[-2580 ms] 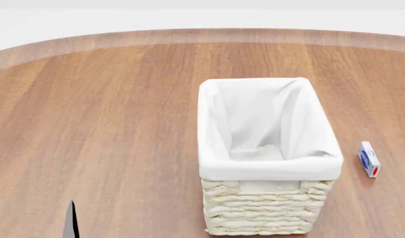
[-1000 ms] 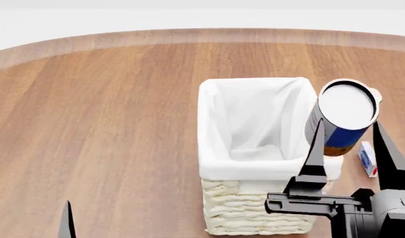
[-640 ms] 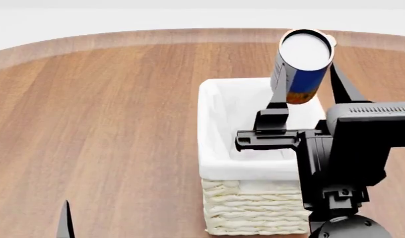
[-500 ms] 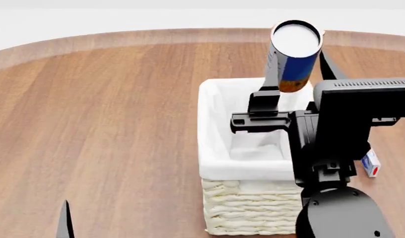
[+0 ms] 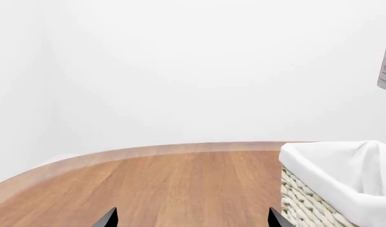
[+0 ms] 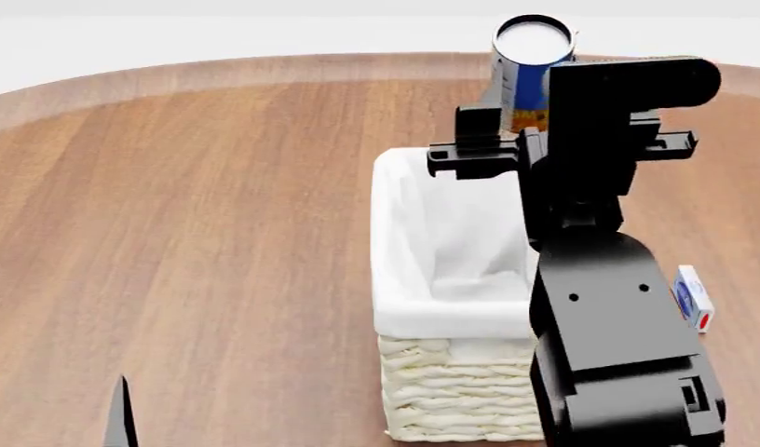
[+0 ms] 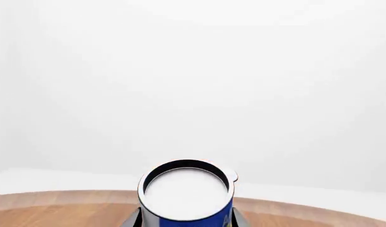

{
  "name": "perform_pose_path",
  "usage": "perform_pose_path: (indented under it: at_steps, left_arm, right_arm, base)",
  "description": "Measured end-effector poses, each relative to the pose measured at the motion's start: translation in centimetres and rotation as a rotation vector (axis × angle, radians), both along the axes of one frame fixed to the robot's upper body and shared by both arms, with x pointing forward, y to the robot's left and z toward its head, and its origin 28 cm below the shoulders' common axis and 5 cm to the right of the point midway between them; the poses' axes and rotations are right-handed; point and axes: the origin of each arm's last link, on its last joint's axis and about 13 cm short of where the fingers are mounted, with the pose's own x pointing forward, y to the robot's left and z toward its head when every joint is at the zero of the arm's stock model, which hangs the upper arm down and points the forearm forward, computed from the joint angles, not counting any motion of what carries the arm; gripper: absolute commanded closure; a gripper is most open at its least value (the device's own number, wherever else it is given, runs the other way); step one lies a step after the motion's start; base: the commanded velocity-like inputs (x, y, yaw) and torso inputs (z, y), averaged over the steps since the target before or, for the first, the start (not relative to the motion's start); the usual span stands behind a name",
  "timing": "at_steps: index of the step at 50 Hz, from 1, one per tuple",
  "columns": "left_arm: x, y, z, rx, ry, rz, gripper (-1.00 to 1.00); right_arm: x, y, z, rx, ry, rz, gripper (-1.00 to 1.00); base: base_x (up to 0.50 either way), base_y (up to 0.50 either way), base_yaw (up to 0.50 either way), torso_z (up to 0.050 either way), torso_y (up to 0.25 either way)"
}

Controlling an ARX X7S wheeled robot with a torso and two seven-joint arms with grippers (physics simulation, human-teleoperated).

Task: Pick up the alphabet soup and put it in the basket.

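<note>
Alphabet soup (image 6: pixel 523 74) pinched in right gripper (image 6: pixel 525 104), high above basket (image 6: pixel 399 270) far end, clearing rim. Left gripper (image 6: pixel 57 414) idle near basket, jaws spread.

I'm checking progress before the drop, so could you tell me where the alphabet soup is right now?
In the head view, the alphabet soup is held aloft in the right gripper, beyond the basket's far rim.

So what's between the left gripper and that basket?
Only bare wooden table lies between the left gripper and the basket, per the head view.
</note>
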Motion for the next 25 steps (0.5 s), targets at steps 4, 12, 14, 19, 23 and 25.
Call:
perform_pose_path:
  at_steps: [4, 12, 14, 19, 23, 25]
  left_arm:
    - [0.0, 0.0, 0.0, 0.0, 0.0, 0.001, -1.0]
    - [0.1, 0.0, 0.0, -0.001, 0.0, 0.001, -1.0]
    - [0.1, 0.0, 0.0, -0.001, 0.0, 0.001, -1.0]
    - [0.1, 0.0, 0.1, -0.001, 0.001, 0.001, -1.0]
    - [0.1, 0.0, 0.1, -0.001, 0.001, 0.001, -1.0]
    - [0.1, 0.0, 0.1, -0.001, 0.002, 0.001, -1.0]
  right_arm:
    - [1.2, 0.1, 0.0, -0.011, 0.026, -0.009, 1.0]
    - [3.6, 0.1, -0.1, -0.027, 0.078, -0.014, 1.0]
    - [4.1, 0.1, -0.1, -0.028, 0.089, -0.01, 1.0]
    - [4.8, 0.1, 0.1, -0.034, 0.114, 0.004, 1.0]
    - [5.0, 0.3, 0.2, -0.038, 0.139, 0.019, 1.0]
    - [5.1, 0.4, 0.2, -0.041, 0.155, 0.027, 1.0]
  base:
    - [0.0, 0.0, 0.0, 0.0, 0.0]
    - [0.0, 0.0, 0.0, 0.0, 0.001]
    - [0.0, 0.0, 0.0, 0.0, 0.0]
    - [0.0, 0.0, 0.0, 0.0, 0.0]
    - [0.0, 0.0, 0.0, 0.0, 0.002]
    - [0.0, 0.0, 0.0, 0.0, 0.0]
